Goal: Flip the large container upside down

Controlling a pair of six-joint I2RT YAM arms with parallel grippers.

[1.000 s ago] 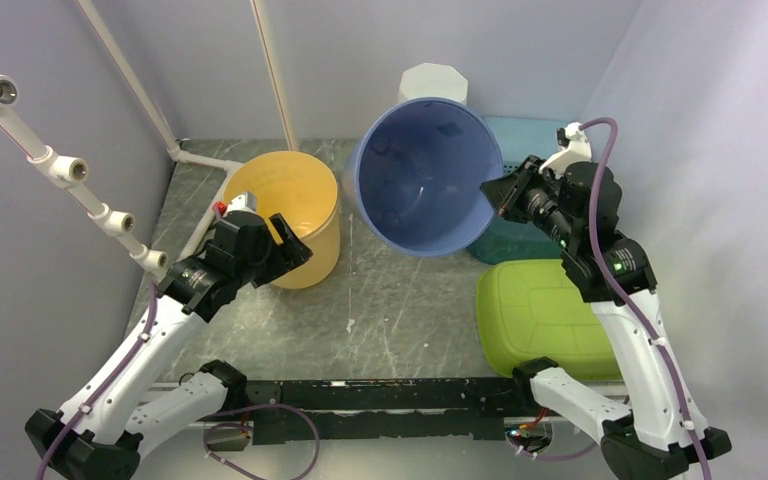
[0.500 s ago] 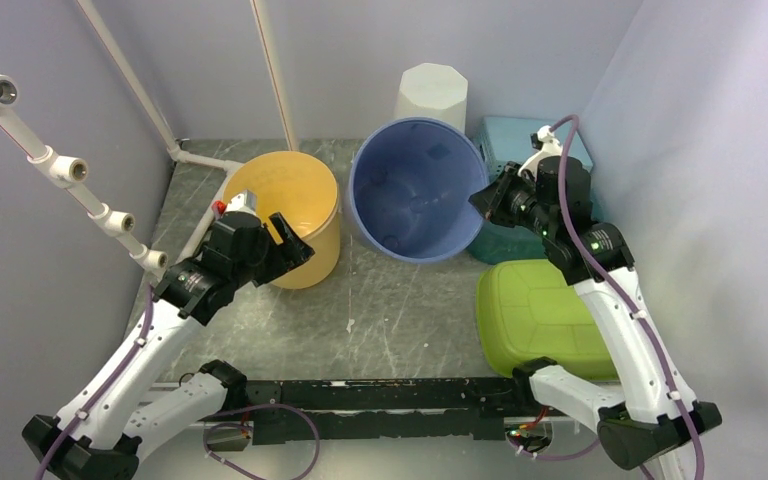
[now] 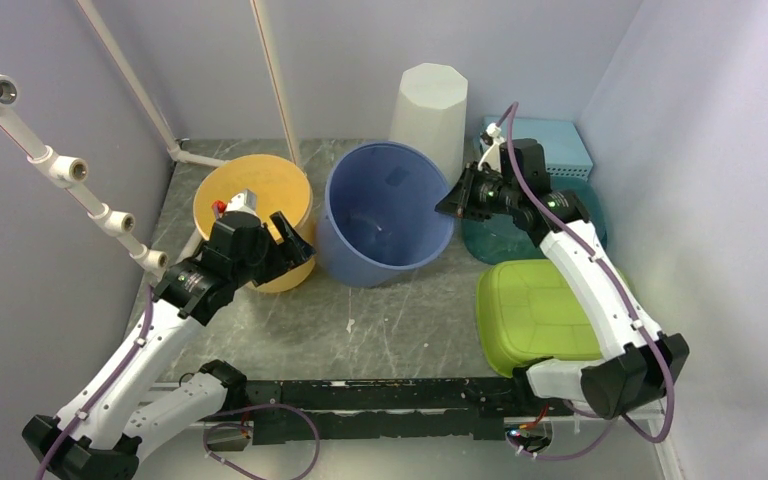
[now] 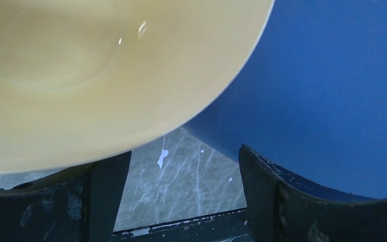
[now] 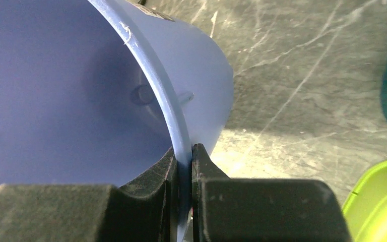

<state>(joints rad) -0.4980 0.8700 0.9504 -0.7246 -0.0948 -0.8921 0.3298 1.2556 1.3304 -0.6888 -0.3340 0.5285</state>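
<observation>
My right claw (image 5: 183, 157) is pinched shut on the right rim of the blue container (image 3: 385, 215), whose mouth faces up. My left claw (image 3: 293, 243) gapes wide beside the yellow bucket (image 3: 255, 182).

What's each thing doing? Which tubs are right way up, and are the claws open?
Blue bucket: open end up, not flipped yet.
Yellow bucket: open end up, empty.
White bin: upside down.
Right claw: shut on the bucket rim.
Left claw: open, holding nothing.
</observation>
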